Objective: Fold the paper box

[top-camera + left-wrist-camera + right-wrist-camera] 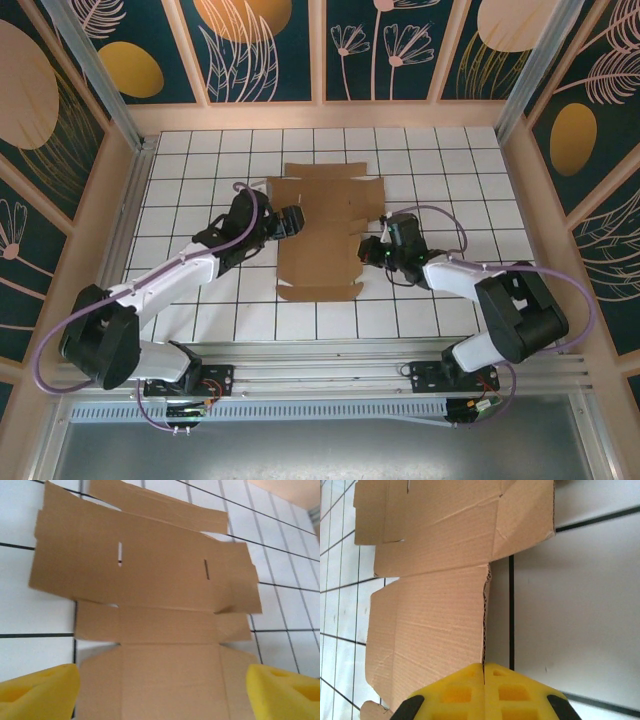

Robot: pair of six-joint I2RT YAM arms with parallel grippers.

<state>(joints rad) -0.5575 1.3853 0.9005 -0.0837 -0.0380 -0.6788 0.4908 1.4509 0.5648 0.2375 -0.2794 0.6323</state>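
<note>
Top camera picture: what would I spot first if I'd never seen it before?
Probably the flat brown cardboard sheet, with its flaps and slots, lying unfolded in the middle of the white gridded table. The left hand is open at the sheet's left edge. The right hand looks pinched shut on its right edge.

You have the paper box (pixel 325 230) lying flat on the table (pixel 200 160), about mid-grid, long axis running near to far. The left gripper (pixel 293 220) sits over its left edge, and the right gripper (pixel 372 250) touches its right edge, nearer you. Both arm bases are at the near table edge, well apart from the sheet.
</note>
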